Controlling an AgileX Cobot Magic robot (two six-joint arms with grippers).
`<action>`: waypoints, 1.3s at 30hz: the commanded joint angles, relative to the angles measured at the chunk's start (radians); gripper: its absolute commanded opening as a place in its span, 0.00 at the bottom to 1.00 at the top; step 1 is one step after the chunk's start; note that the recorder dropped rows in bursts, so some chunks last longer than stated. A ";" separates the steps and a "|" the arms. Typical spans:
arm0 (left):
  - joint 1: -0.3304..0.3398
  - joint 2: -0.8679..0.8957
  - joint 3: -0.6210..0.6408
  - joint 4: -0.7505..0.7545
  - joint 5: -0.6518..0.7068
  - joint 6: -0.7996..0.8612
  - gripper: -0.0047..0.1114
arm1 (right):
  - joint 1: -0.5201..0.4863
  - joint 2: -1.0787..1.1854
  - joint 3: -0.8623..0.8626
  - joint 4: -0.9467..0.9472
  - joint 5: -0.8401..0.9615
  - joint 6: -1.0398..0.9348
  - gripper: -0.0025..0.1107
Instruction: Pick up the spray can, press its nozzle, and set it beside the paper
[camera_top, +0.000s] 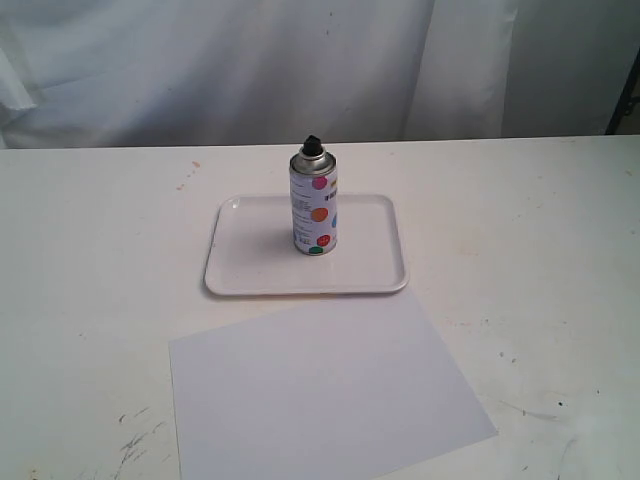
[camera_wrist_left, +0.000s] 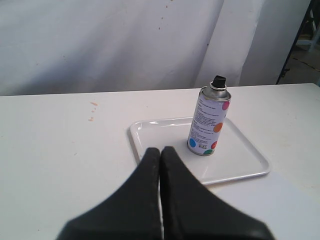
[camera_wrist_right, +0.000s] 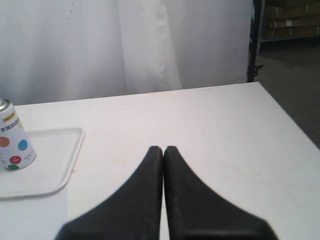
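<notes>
Spray can (camera_top: 315, 205), metal cylinder, rimmed tray (camera_top: 250, 255), flat paper (camera_top: 320, 390)

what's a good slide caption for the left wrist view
Shut, empty left gripper faces a spray can standing upright on a white tray, black nozzle on top.

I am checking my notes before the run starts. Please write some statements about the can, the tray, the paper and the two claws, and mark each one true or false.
1. The spray can stands upright on the tray. True.
2. The nozzle is white. False: it is black.
3. The paper is crumpled. False: it lies flat.
4. The left claw is shut. True.
5. The right claw holds the can. False: it is shut on nothing, away from the can.
</notes>
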 joint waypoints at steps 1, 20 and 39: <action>-0.005 -0.005 0.002 -0.004 -0.002 -0.004 0.04 | -0.005 -0.059 0.114 0.077 -0.083 -0.073 0.02; -0.005 -0.005 0.002 -0.004 -0.002 -0.004 0.04 | -0.005 -0.186 0.185 0.025 0.022 -0.081 0.02; -0.005 -0.005 0.002 -0.004 -0.002 -0.004 0.04 | -0.025 -0.197 0.223 0.024 0.017 -0.050 0.02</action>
